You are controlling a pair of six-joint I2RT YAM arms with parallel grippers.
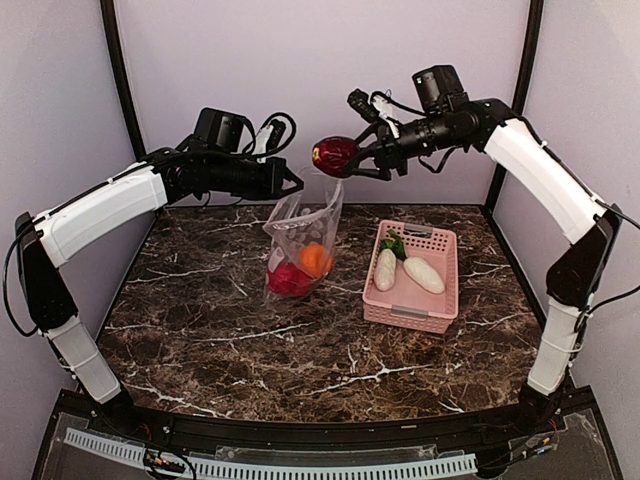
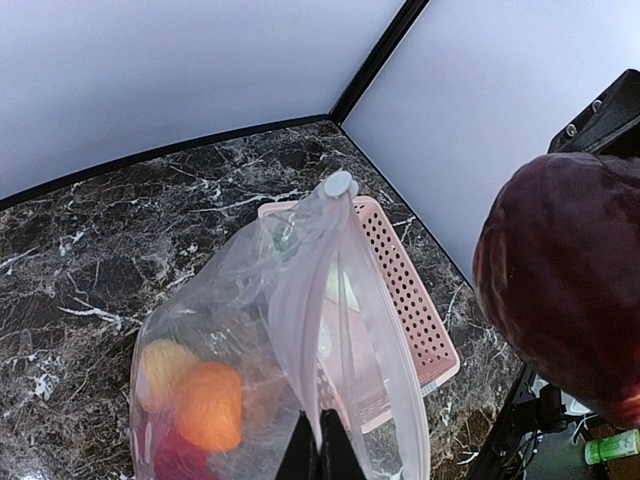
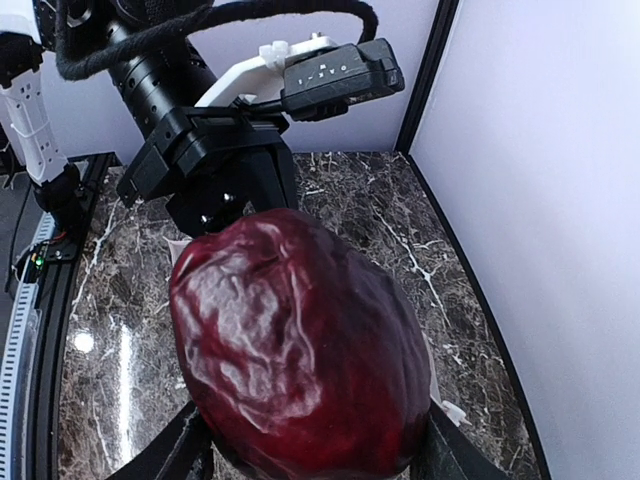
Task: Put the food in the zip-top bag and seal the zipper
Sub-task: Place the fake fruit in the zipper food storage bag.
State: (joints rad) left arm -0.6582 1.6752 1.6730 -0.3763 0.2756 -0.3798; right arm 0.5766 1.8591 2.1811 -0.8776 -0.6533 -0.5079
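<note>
Dark brown marble-patterned bench (image 1: 220, 330) with white veining; the surface is level and glossy. A plain pale lilac-grey far wall panel (image 1: 320, 60) closes the back. A matching left side panel (image 1: 50, 100) and right side panel (image 1: 600, 100) adjoin it. The joints are covered by a black far-left corner post (image 1: 113, 60) and a black far-right corner post (image 1: 530, 50). A black ledge (image 1: 330, 432) runs along the near edge and carries a white slotted plastic strip (image 1: 300, 467). Lighting is soft and even, with one small bright reflection (image 3: 85, 342) on the bench.
</note>
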